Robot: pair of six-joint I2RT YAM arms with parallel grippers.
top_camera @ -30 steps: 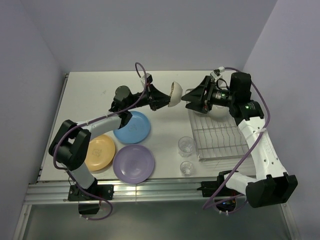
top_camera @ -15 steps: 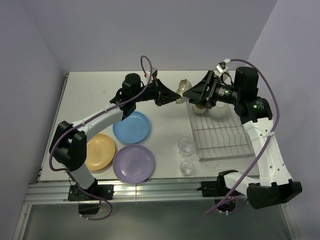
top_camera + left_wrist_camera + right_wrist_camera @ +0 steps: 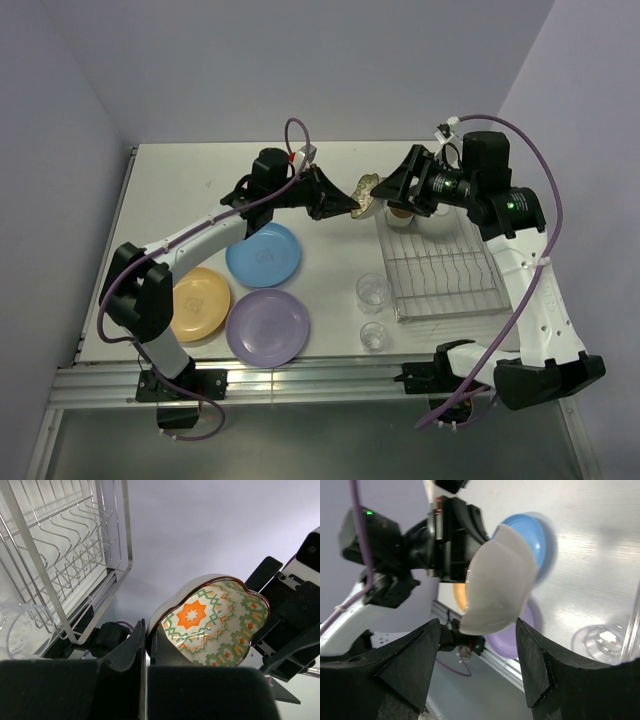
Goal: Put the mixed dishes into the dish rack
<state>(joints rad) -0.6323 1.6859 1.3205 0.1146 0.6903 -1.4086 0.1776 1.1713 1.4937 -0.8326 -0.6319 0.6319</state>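
While the left gripper point(image 3: 347, 201) pinches the small floral bowl point(image 3: 366, 189) by its rim, aloft beside the dish rack's point(image 3: 440, 281) far-left corner, the right gripper point(image 3: 386, 196) flanks it, jaws spread. It looks light, stiff, probably slick and breakable; I'd take the opposite rim.
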